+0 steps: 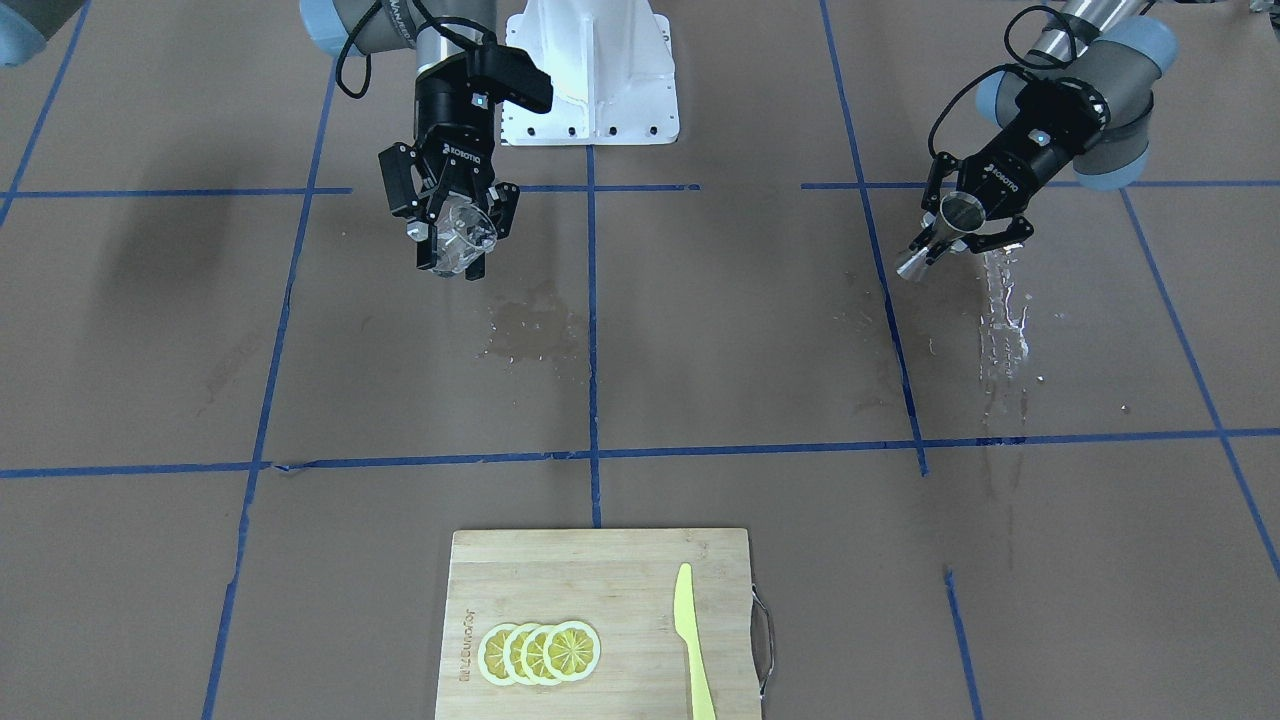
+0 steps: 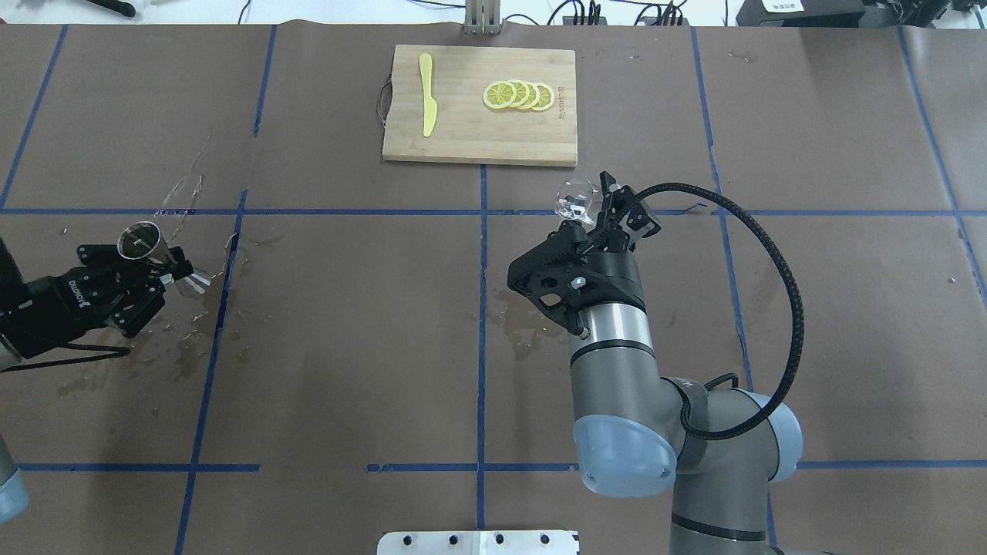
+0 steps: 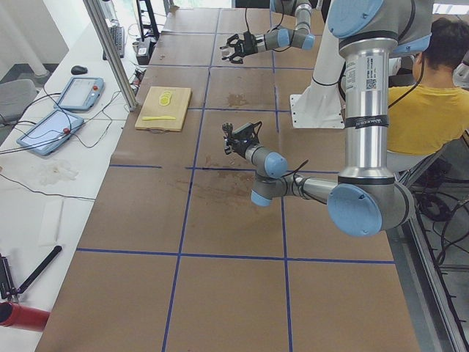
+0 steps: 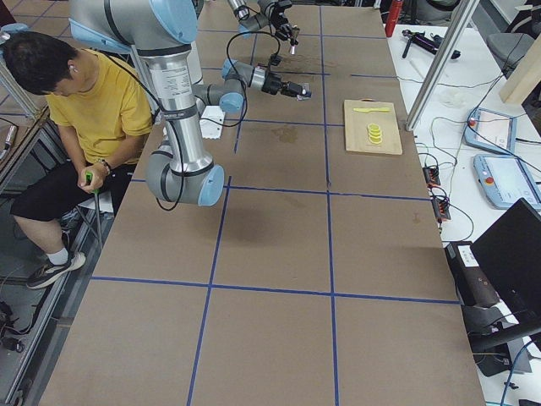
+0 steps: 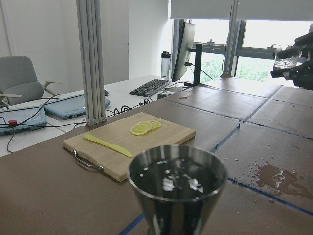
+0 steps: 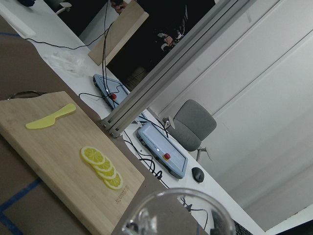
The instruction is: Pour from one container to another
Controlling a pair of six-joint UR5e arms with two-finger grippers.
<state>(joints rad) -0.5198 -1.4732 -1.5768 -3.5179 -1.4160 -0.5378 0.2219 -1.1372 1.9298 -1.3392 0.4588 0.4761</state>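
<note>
Left gripper is clamped on the jigger at its waist, clear of the table. It sits well apart from the board, off the board's handle end and toward the robot.

Right gripper is closed on the glass, also off the table. The glass is near the board's robot-side edge, by the corner closest to the lemon slices.

View differences:
- Only the left wrist view shows liquid in the jigger's upper cone. Front and overhead views just show a dark mouth.
- That view also catches the glass far off in the right gripper.
- The right wrist view shows only the glass rim at the bottom edge, with the board beyond it.
- The side views are too small to read either grip.

Orientation:
- Jigger: long axis about upright, mouth up, liquid surface roughly parallel to the rim.
- Glass: looks mouth-up in the left wrist view. I can't pin down its exact tilt.

Writing: "ROBOTIQ" on both gripper bodies in the front view. The engraved mark on the board's short edge isn't legible.

A knife lies on the board's handle half. There's a wet patch on the table under the jigger.
</note>
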